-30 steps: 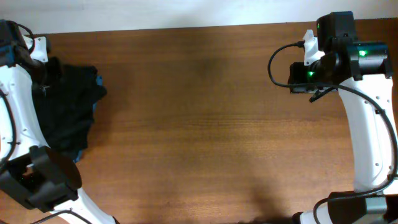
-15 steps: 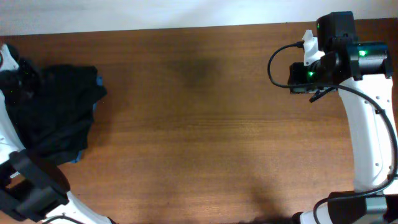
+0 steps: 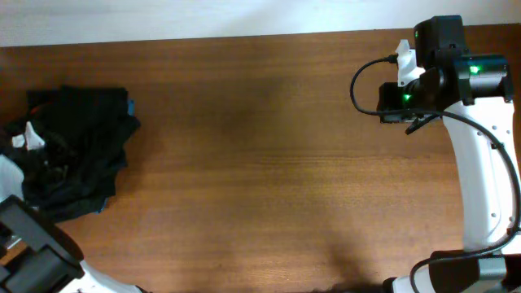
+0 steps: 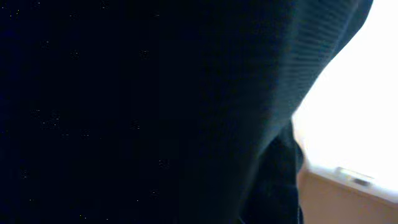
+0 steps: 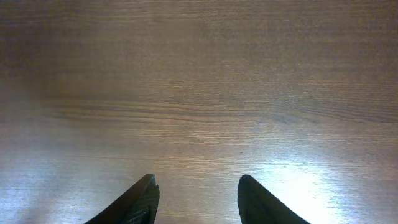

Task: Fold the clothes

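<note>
Black clothes (image 3: 81, 150) bunched at the surface's (image 3: 269, 163) left edge, left hand (image 3: 32, 137) on the pile. Fabric fills its camera, grip can't be told. Right hand (image 5: 196, 180) partly open, empty, over bare wood.

1. Worktop (image 3: 269, 163): brown wood-grain board. In the right wrist view, its grain runs crosswise ahead of the right claw (image 5: 196, 186), with a patch of glare just beside one fingertip.
2. Clothes (image 3: 85, 163): crumpled black pile showing a teal-blue edge, lying directly on the worktop. It sits under and around the left claw (image 3: 34, 145), well apart from the right claw.
</note>
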Robot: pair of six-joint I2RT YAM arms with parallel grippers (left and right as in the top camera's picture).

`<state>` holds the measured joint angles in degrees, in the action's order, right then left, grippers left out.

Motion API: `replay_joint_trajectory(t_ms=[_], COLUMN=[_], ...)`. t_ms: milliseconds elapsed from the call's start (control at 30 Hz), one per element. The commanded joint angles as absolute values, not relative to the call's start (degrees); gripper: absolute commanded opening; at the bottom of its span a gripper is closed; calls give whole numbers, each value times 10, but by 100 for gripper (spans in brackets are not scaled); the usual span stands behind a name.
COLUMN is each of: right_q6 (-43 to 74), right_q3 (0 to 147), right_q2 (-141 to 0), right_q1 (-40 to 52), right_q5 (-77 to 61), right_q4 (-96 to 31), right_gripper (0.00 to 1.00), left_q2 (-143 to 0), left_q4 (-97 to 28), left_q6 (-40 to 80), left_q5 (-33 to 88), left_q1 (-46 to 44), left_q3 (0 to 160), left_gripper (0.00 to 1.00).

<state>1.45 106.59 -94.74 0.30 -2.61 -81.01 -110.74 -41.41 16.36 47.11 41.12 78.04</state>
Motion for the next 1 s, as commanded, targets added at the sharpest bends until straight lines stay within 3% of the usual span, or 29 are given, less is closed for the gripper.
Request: replay_joint_trajectory(t_ms=[0, 333, 467, 533, 600, 733, 767, 800, 967], right_q6=[13, 13, 13, 13, 13, 13, 13, 13, 7], right_q3=[1063, 1063, 1063, 1063, 1063, 1063, 1063, 1063, 1063], right_q2=[-946, -946, -946, -946, -946, -946, -946, -946, -946], right_q1=[-1, -1, -1, -1, -1, -1, -1, -1, -1], right_q5=[-29, -29, -29, -29, -29, -29, -29, -29, -30], right_q4=[-810, -811, -810, -810, -810, -800, -792, -780, -724], right_gripper=[46, 47, 47, 47, 48, 86, 90, 97, 99], left_q2=[-1124, -1072, -1037, -1019, -1003, -966, -955, -944, -935], left_q4=[-415, -394, -395, -395, -395, -395, -395, -403, -456], left_q6=[173, 143, 140, 141, 141, 128, 107, 94, -2], left_q5=[472, 495, 482, 483, 483, 482, 475, 429, 277], left_q1=[447, 451, 451, 450, 448, 418, 397, 365, 232], left_q3=[748, 825, 886, 915, 932, 959, 962, 962, 962], left_gripper=[10, 24, 45, 61, 66, 77, 99, 99, 99])
